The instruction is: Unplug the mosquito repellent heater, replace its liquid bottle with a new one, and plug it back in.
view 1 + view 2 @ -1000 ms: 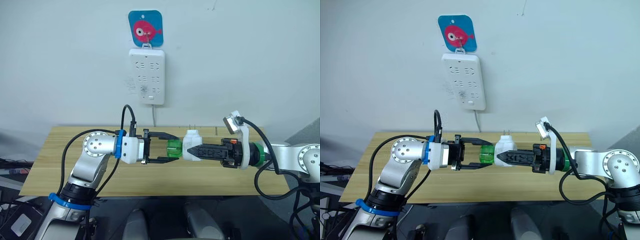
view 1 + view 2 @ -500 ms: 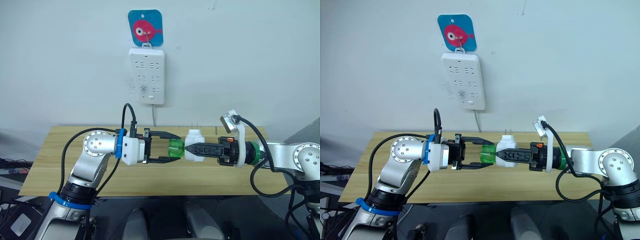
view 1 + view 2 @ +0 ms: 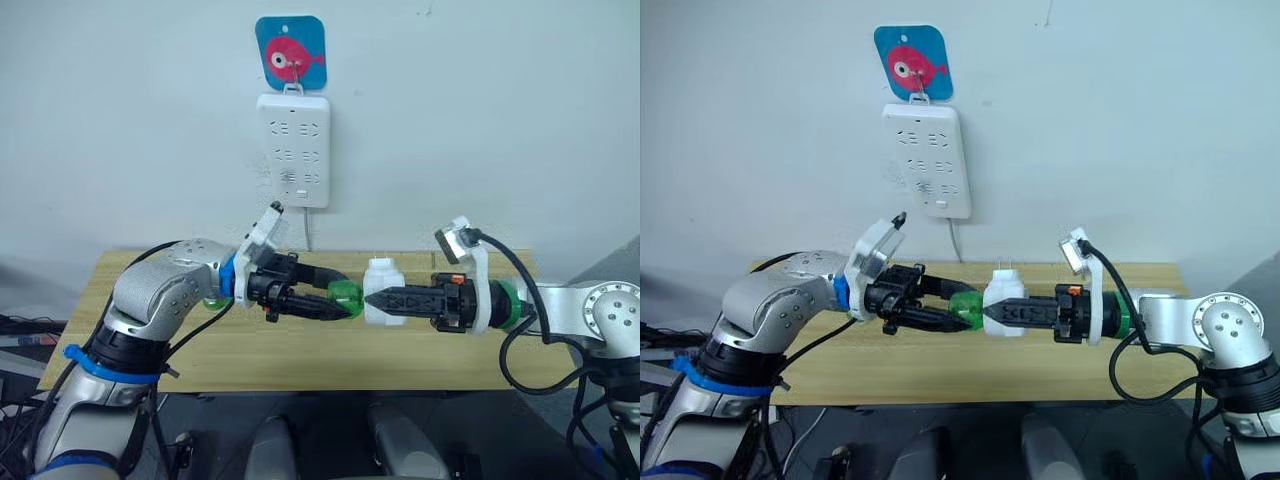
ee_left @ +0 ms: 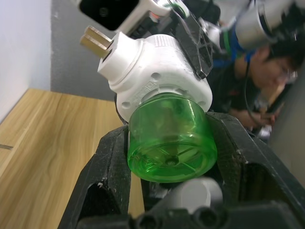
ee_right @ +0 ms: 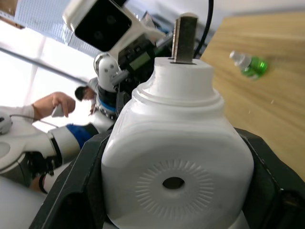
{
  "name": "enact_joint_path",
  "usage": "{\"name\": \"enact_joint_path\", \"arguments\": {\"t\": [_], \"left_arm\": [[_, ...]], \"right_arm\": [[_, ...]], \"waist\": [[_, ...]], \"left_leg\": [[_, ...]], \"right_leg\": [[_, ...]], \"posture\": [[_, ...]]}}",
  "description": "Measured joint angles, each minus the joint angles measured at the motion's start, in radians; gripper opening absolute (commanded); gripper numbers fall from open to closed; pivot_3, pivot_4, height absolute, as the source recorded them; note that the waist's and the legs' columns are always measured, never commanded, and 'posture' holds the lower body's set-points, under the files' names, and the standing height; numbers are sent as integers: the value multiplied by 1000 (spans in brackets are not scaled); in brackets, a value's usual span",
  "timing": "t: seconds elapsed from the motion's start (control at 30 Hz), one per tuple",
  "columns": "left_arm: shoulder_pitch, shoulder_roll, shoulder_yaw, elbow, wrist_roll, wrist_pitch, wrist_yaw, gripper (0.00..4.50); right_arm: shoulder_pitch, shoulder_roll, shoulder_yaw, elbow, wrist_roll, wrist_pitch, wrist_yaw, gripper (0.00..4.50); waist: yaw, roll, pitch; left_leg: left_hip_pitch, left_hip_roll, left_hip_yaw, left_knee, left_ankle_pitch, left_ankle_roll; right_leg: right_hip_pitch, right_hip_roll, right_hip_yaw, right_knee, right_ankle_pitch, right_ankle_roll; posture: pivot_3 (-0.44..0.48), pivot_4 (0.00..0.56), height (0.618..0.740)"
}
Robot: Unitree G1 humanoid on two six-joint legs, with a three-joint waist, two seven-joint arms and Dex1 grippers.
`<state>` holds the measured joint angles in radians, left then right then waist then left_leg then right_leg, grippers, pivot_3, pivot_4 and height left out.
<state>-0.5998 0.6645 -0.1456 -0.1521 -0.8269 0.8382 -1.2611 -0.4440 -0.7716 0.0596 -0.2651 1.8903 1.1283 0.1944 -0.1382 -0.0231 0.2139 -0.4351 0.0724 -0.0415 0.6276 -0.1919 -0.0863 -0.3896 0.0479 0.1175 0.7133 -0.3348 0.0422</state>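
Both sets of jaws are clamped, and they meet mid-frame above the wooden surface point(image 3: 150, 350). Those of the right gripper point(image 3: 372, 297) squeeze the white mosquito repellent heater point(image 3: 381, 290) by its sides, its 2 prongs pointing up. Those of the left gripper point(image 3: 340, 305) are closed around the green liquid bottle point(image 3: 346, 297), which in the left wrist view sits seated in the heater's underside.

So the unplugging looks done: the heater is off the wall, well apart from the white power strip point(image 3: 293, 150) hanging near the top centre of the frame, under a blue fish hook point(image 3: 290, 57).

The swap is in progress, I'd say. A second small green bottle point(image 5: 249, 65) lies on the wood in the right wrist view. I cannot tell which bottle is the new one. Either way, plugging back in is left.
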Motion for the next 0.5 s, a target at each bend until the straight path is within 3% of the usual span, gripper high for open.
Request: {"name": "enact_joint_path", "arguments": {"t": [0.1, 0.2, 0.33, 0.5], "left_arm": [[12, 4, -4, -15, 53, -65, 0, 3255], [60, 24, -14, -32, 196, -263, -23, 4197], [124, -11, -15, -1, 393, -641, -26, 4222], [197, -115, 5, -16, 462, -908, 43, 4222]], "right_arm": [[2, 1, 3, 8, 1, -6, -5, 3054], [6, 0, 4, 15, 12, -7, -11, 3054], [12, -6, 4, 17, 20, -5, -12, 3053], [17, -6, 1, 29, 16, -6, -12, 3053]], "waist": [[0, 1, 0], [1, 1, 0], [10, 1, 1], [21, 0, 1]], "left_leg": [[0, 0, 0, -1, 0, 0], [0, 1, 0, -1, 0, 0], [0, 0, 2, 0, 0, 0], [0, 0, 4, 1, 0, 0]], "right_leg": [[0, 0, 0, 0, 0, 0], [0, 0, 0, 0, 0, 0], [0, -1, 2, 0, 0, 0], [0, -1, 4, -1, 0, 0]], "posture": [[-128, 188, 704], [-128, 188, 704], [-133, 188, 704], [-127, 186, 704]]}}
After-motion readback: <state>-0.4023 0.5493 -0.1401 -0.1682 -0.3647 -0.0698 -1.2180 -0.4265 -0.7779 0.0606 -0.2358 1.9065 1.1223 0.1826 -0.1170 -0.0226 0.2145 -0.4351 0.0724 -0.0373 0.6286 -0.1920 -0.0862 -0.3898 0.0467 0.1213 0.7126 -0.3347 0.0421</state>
